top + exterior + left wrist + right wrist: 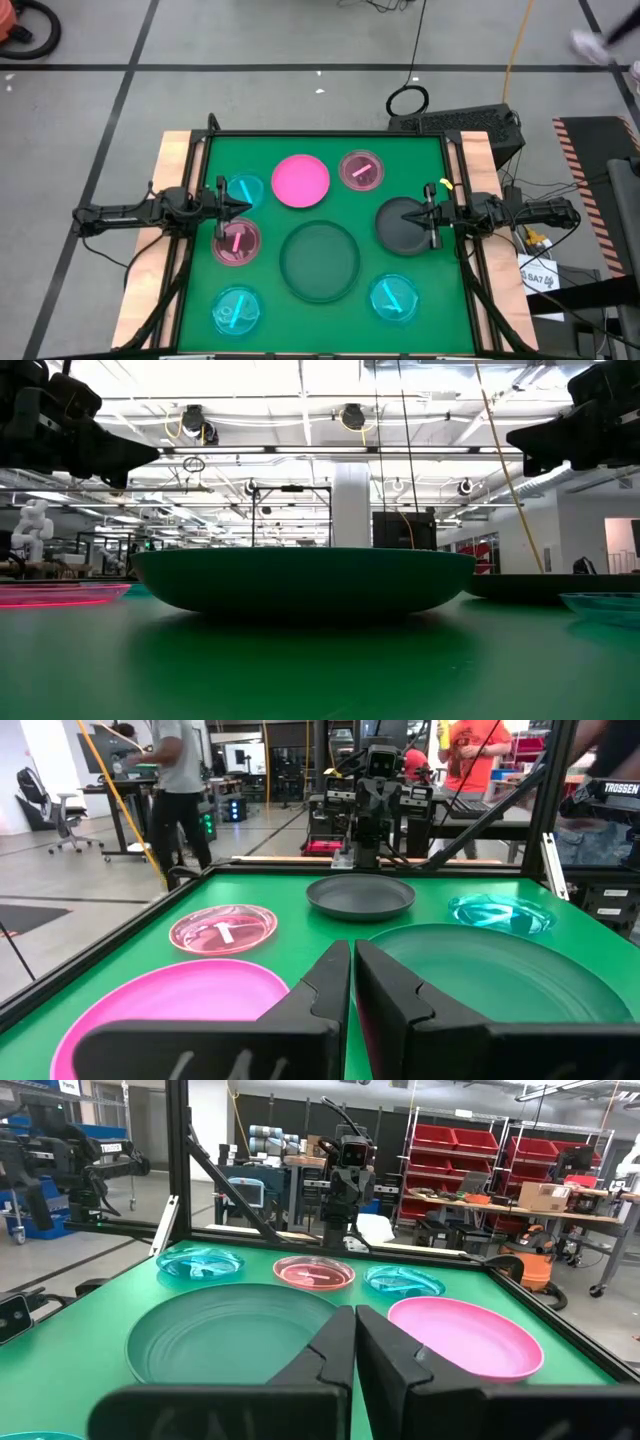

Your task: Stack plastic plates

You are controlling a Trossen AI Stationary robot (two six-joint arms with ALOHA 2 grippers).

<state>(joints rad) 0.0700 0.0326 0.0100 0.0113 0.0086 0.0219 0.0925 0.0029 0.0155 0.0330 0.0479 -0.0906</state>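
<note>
Plates spread apart on green table point(205, 290), left claw point(244, 208) closed, right claw point(409, 214) closed over black plate point(398, 232)

In the low view, the dark green plate point(303, 582) is blocking almost everything lying behind it. The small pink plate point(236, 241) is sitting partly hidden under my left gripper point(240, 209), and my right gripper point(414, 216) is covering part of the black plate point(400, 228). Printing on the white tag point(538, 279) is reading too small.
</note>
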